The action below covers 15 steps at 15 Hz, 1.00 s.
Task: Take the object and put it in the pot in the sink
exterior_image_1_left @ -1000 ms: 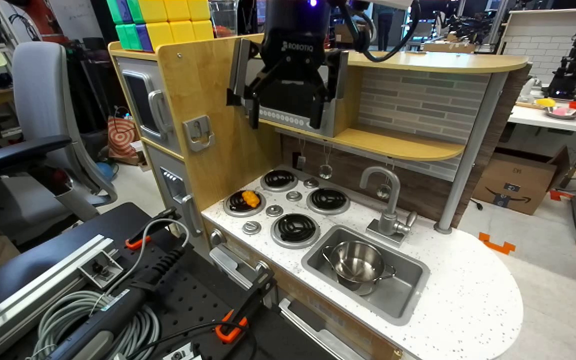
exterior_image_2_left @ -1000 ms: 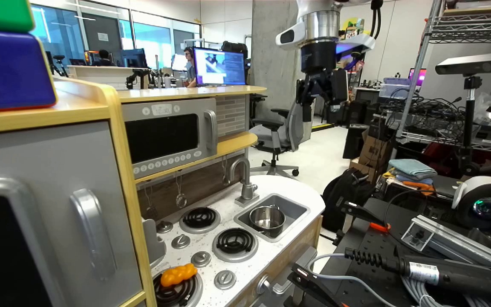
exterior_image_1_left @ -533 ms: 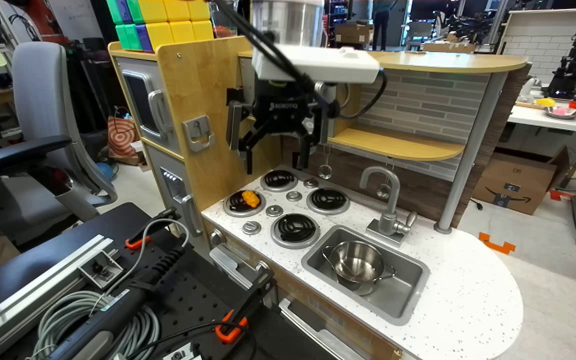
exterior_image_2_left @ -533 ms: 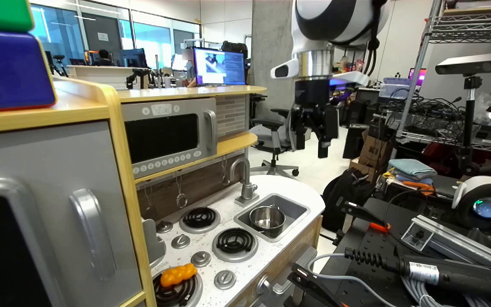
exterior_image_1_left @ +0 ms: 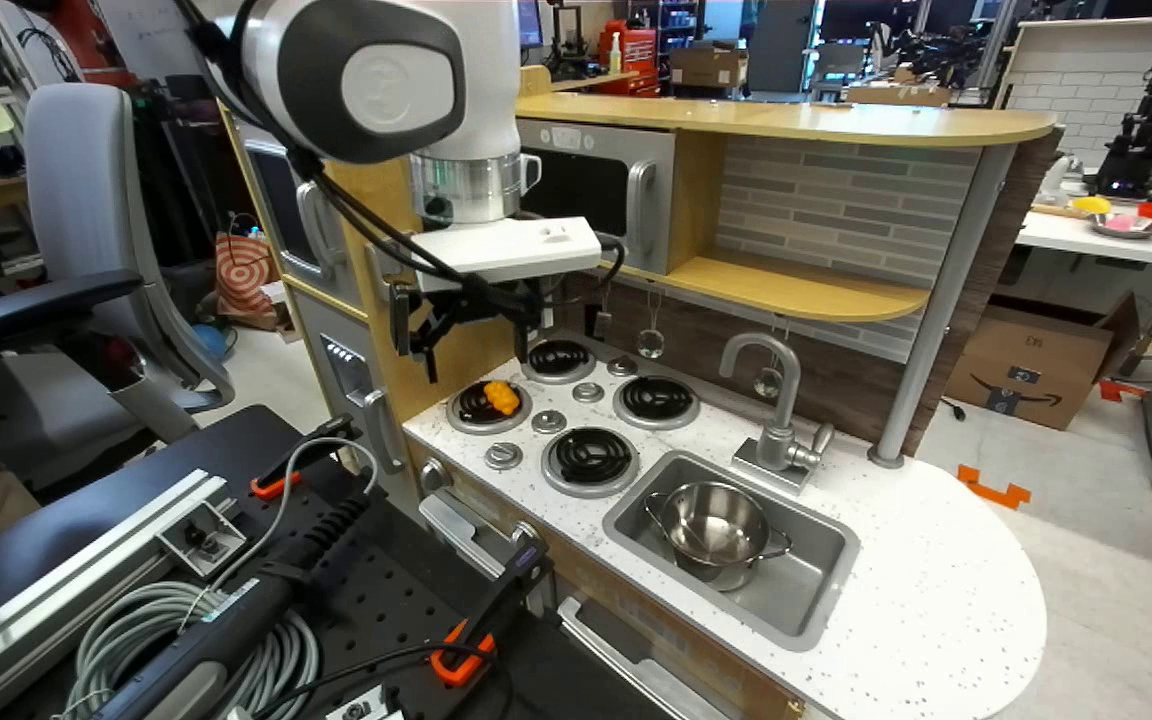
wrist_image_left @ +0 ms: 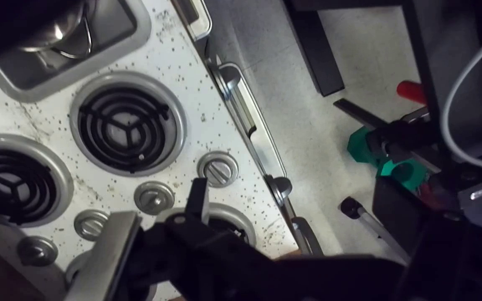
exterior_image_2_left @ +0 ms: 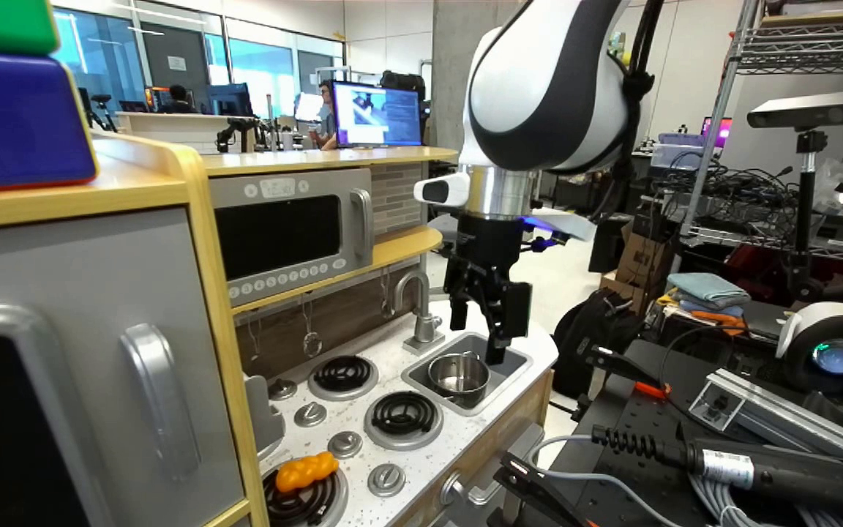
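Four black burners [wrist_image_left: 128, 123] below the tool [exterior_image_1_left: 476, 358], I have them all!

And there, among the burners, I'm seeing silver knobs [wrist_image_left: 218, 168] set along the speckled white countertop [exterior_image_1_left: 946, 580], again below the tool. Beyond it in an exterior view, the toy microwave [exterior_image_1_left: 591, 180]! Lower than the tool and well apart, I get coiled grey cable [exterior_image_1_left: 116, 615] on a black table [exterior_image_1_left: 391, 590]; well apart too, a grey office chair [exterior_image_1_left: 86, 180] and a cardboard box [exterior_image_1_left: 1026, 350]. Far past the tool, a lit monitor [exterior_image_2_left: 376, 117]!
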Available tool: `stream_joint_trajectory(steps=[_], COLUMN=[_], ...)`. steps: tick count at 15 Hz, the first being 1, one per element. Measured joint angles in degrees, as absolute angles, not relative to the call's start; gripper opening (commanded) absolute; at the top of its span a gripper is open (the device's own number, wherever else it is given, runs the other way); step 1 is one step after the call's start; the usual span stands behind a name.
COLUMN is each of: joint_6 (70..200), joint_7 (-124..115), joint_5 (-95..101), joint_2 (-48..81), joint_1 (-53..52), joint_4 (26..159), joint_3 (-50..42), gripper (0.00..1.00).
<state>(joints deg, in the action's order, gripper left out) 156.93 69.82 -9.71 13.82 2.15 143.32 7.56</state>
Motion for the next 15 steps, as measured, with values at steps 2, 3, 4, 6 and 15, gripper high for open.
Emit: stream_joint_trajectory(steps=[2, 3, 4, 6, 15], joint_6=[161.47, 162.53, 162.67, 162.67, 166.07], joint_7=[71.07, 71.21, 71.2, 71.18, 68.35], joint_5=[-14.21, -15.86, -16.26, -16.26, -13.86], joint_2=[15.66, 16.48, 17.0, 17.14, 21.23], joint_1=[2.98, 3.6, 4.24, 4.95, 4.47], joint_4=[143.54, 143.43, 143.24, 143.01, 142.44], joint_3=[11.59, 13.52, 14.97, 15.89, 15.98], gripper=[1.0, 1.0, 1.0, 1.0, 1.0])
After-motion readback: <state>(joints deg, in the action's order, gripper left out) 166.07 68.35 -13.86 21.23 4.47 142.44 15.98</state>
